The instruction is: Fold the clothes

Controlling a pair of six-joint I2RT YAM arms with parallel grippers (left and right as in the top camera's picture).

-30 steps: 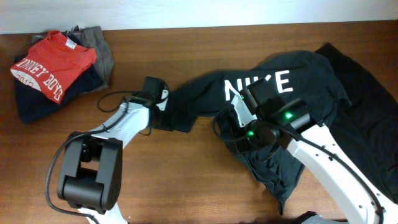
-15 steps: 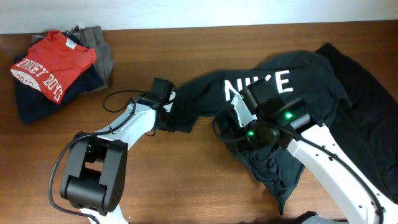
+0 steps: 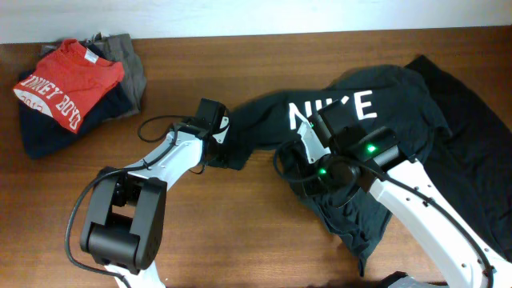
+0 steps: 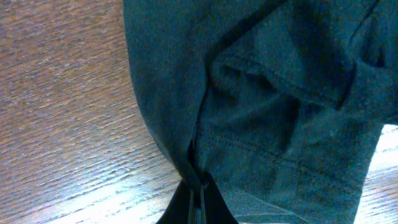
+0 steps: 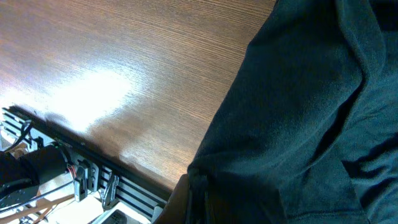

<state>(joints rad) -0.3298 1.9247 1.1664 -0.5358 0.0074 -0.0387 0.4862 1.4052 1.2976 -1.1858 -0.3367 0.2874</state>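
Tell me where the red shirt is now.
In the overhead view, the red shirt tops the pile at the far left corner of the table, over a navy garment, beside a grey garment.

Left arm [image 3: 164, 156]: the base sits at the 7 o'clock side of the overhead view. The links extend toward 1 o'clock, and the wrist lies low over the table. Left gripper [image 4: 198, 198]: the jaws are closed, with a fold of the black T-shirt [image 3: 384, 88] pinched at the tips.

Right arm [image 3: 416, 200]: it enters from 5 o'clock and reaches toward 10 o'clock. Two green indicator lights are lit on the wrist. Right gripper [image 5: 188, 190]: the jaws are closed, clamping an edge of the same garment.
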